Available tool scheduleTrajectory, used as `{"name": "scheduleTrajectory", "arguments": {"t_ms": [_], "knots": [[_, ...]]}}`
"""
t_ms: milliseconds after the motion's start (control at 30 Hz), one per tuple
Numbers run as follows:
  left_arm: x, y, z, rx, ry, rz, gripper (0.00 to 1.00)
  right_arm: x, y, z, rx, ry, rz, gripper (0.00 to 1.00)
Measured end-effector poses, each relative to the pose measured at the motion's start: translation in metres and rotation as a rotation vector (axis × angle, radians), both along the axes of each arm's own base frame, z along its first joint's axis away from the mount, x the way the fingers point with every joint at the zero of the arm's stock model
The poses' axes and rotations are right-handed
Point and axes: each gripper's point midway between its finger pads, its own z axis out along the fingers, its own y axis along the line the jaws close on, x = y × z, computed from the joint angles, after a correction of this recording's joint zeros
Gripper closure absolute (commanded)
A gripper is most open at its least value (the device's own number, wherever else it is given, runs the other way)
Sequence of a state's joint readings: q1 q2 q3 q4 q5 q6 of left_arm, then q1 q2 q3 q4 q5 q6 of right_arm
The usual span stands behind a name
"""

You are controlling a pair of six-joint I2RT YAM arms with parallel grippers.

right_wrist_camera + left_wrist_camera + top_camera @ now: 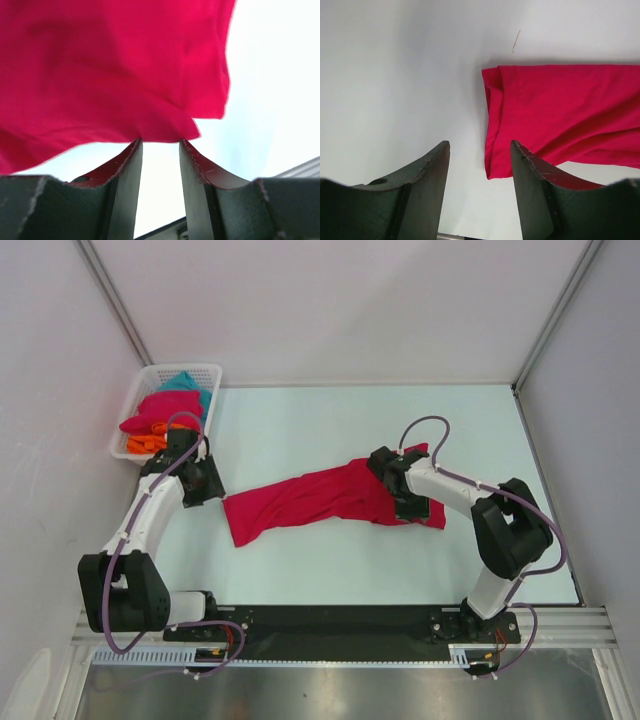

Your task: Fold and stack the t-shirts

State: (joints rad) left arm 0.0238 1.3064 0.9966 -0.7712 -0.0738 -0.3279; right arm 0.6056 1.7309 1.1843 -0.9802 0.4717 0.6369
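A crimson-pink t-shirt (320,498) lies bunched lengthwise across the middle of the table. My left gripper (212,490) hovers at its left end. In the left wrist view the gripper (480,142) is open and empty, and the shirt's folded corner (492,167) lies just beyond the gap, on the right. My right gripper (402,498) is over the shirt's right end. In the right wrist view it (160,140) is open, with the shirt's edge (125,75) right at its fingertips and nothing between them. Crimson-pink (160,412), teal (185,382) and orange (145,444) shirts lie in a basket.
The white mesh basket (215,371) stands at the table's far left corner, just behind my left arm. White walls enclose the table on the left, back and right. The black rail (330,618) with the arm bases runs along the near edge.
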Motion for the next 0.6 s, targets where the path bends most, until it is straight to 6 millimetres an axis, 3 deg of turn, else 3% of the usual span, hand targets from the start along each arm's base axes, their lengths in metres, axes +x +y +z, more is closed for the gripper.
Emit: {"name": "scheduleTrajectory", "arguments": {"t_ms": [167,367,600], "knots": [[0.000,0.000,0.000,0.000,0.000,-0.001,0.43,-0.009,-0.010,-0.002,-0.004,0.018,-0.017,0.59],[0.000,0.000,0.000,0.002,0.000,-0.006,0.43,-0.008,-0.009,0.003,0.003,0.013,-0.020,0.59],[0.000,0.000,0.000,0.001,0.000,-0.008,0.43,0.027,-0.003,0.033,0.060,-0.077,-0.046,0.58]]}}
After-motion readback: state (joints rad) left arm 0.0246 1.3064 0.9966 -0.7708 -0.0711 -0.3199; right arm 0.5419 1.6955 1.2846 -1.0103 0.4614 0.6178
